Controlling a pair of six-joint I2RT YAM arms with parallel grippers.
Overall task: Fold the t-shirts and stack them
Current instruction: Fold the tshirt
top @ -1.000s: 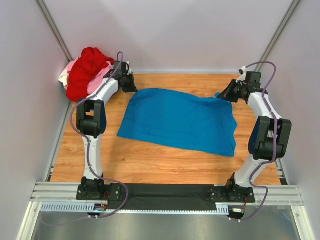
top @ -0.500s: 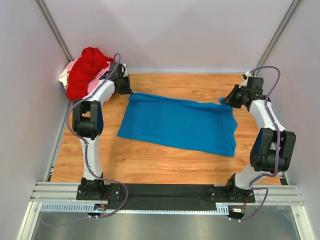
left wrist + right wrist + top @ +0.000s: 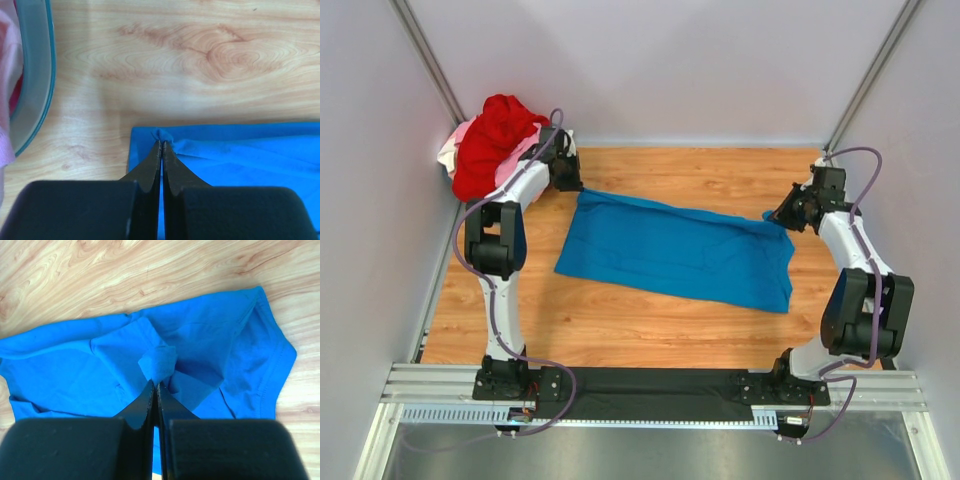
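The bright blue t-shirt (image 3: 675,252) lies spread across the middle of the wooden table, its far edge lifted and folding toward the near side. My left gripper (image 3: 578,190) is shut on its far left corner (image 3: 161,136). My right gripper (image 3: 778,215) is shut on its far right corner (image 3: 158,364), holding a pinched bunch of cloth above the shirt's sleeve (image 3: 270,360). The red t-shirt (image 3: 496,140) is heaped on the light pink t-shirt (image 3: 520,158) at the far left corner, with a whitish t-shirt (image 3: 447,155) showing at the heap's left edge.
The heap sits in a grey bin with a teal rim (image 3: 37,75) beside the left gripper. Grey walls enclose the table on the left, back and right. Bare wood (image 3: 620,320) lies between the shirt and the arm bases.
Both grippers have moved toward the near side with the shirt's far corners, drawing its far edge nearer. The blue shirt now looks narrower from far to near.
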